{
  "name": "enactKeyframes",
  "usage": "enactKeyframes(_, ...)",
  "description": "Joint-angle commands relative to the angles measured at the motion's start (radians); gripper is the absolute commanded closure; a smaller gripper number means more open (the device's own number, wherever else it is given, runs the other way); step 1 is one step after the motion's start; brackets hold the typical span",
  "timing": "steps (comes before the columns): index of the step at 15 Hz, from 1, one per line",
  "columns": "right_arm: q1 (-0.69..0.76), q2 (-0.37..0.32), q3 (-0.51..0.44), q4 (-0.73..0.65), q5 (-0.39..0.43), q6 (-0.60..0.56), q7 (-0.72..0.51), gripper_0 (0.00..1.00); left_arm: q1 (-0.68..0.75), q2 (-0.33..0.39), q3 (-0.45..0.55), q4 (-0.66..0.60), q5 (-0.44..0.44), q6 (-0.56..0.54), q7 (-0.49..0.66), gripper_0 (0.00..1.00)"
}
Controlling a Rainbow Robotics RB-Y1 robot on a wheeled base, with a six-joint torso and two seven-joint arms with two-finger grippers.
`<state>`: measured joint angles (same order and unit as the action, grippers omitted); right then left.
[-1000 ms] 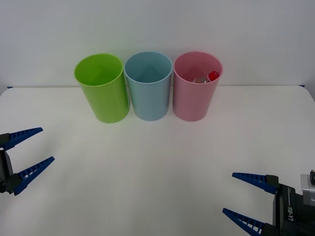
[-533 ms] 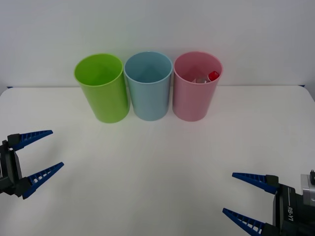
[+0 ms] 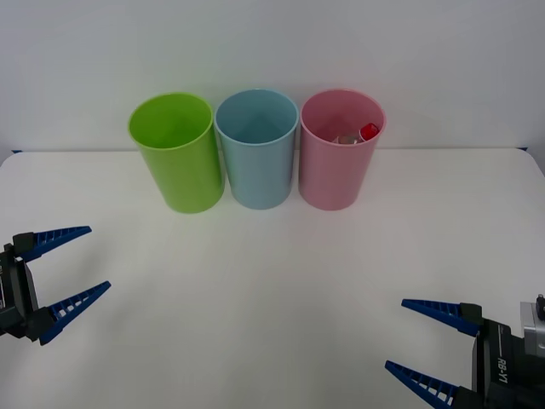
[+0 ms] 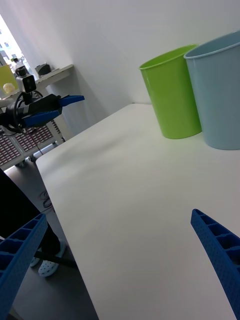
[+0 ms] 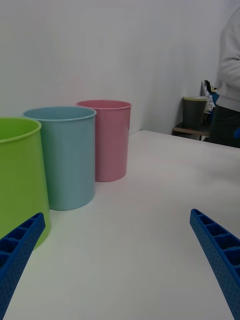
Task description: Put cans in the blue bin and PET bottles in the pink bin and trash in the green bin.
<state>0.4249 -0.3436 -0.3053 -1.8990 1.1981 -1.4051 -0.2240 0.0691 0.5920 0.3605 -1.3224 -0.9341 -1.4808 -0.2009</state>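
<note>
**A:** So what's on the bench point(image 3: 272, 290) right now, left to right?

**B:** Far left, the left end effector point(image 3: 65, 272) is hanging high over the near-left corner, blue fingers spread wide, nothing in them. Then at the back there's a tight row of three bins: green bin point(image 3: 176, 153), blue bin point(image 3: 256, 149), pink bin point(image 3: 340, 150). All upright and just beside each other. I can't tell if the rims actually touch.

**A:** And the bottle?

**B:** The bottle point(image 3: 359, 134) is down inside the pink one. You can see the red cap poking up near the far-right side of the rim, with a bit of clear plastic next to it. Green and blue look bare inside as far as I can see in.

**A:** Right arm?

**B:** The right end effector point(image 3: 426, 347) is at the near-right corner, also gaping wide and holding nothing, well apart from the bins.
</note>
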Motion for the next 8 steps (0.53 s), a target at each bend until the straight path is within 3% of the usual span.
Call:
enactKeyframes(1,0.000,0.000,0.000,0.000,0.000,0.000,0.000,0.00,0.000,0.000,0.000,0.000,0.000,0.000,0.000,0.00)
enactKeyframes(8,0.000,0.000,0.000,0.000,0.000,0.000,0.000,0.00,0.000,0.000,0.000,0.000,0.000,0.000,0.000,0.00)
